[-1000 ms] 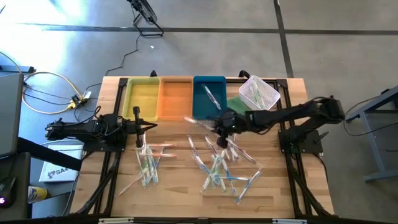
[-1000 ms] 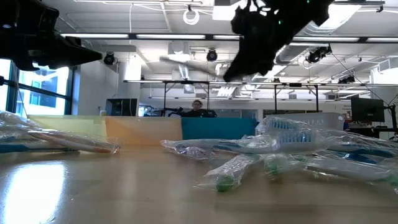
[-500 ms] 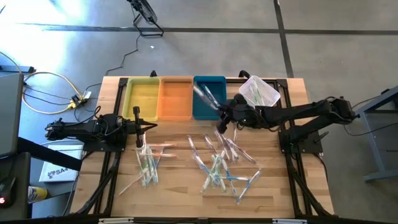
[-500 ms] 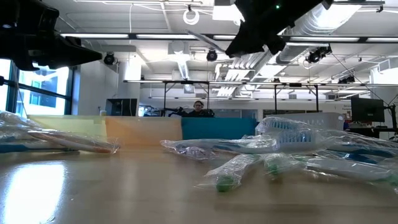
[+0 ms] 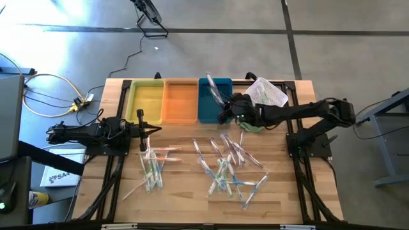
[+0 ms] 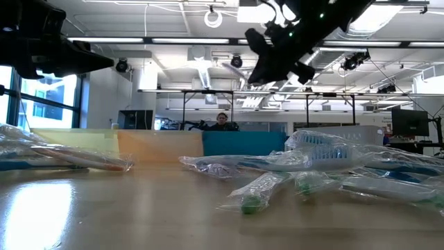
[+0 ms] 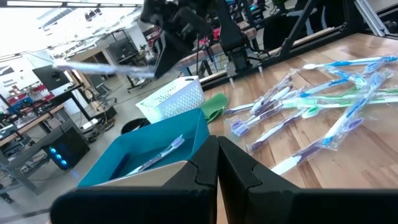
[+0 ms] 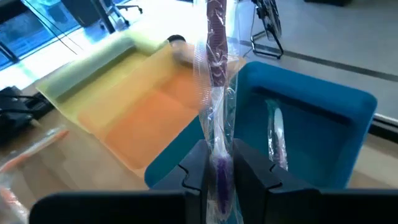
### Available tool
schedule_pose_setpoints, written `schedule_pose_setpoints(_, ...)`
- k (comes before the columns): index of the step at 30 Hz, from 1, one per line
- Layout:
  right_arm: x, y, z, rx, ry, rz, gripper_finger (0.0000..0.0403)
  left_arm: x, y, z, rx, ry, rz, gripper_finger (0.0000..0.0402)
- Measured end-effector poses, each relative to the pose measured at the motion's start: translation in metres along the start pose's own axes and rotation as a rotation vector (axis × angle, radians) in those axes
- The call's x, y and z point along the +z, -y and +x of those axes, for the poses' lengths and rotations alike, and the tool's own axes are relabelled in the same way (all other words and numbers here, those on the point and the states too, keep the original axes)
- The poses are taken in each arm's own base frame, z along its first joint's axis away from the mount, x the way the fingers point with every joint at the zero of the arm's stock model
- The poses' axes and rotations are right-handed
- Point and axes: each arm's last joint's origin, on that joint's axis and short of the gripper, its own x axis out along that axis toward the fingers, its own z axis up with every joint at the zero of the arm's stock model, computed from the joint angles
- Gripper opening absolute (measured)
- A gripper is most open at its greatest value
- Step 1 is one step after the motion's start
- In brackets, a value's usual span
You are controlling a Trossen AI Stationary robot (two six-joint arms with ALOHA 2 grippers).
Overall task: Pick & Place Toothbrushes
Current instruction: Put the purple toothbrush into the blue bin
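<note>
A wooden table (image 5: 185, 191) fills the middle of the high view, carrying along its upper edge a yellow tray (image 5: 146, 101), an orange tray (image 5: 180, 101), a blue tray (image 5: 214, 102) and a white mesh basket (image 5: 265, 94), while loose wrapped toothbrushes (image 5: 223, 167) lie scattered across its lower half. The right gripper (image 5: 225, 110), just right of the frame's centre over the blue tray, is clamped on a purple-handled wrapped toothbrush (image 8: 216, 81), and another wrapped toothbrush (image 8: 276, 140) lies inside that tray. The left gripper (image 5: 142, 121), at centre left over the table in front of the yellow tray, has its fingers together and holds nothing.
</note>
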Motion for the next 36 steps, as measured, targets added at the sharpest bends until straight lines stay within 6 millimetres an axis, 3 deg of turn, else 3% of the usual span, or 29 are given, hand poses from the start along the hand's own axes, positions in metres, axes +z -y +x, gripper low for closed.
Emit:
schedule_pose_setpoints(17, -0.035, 0.026, 0.060, -0.045, -0.216, 0.058, 0.0045, 0.000, 0.000, 0.000, 0.000, 0.000, 0.000, 0.0000)
schedule_pose_setpoints(25, -0.045, 0.033, 0.071, -0.058, -0.270, 0.055, 0.0045, 0.000, 0.000, 0.000, 0.000, 0.000, 0.000, 0.0000)
schedule_pose_setpoints(36, -0.046, 0.034, 0.071, -0.055, -0.295, 0.049, 0.0050, 0.000, 0.000, 0.000, 0.000, 0.000, 0.000, 0.0000)
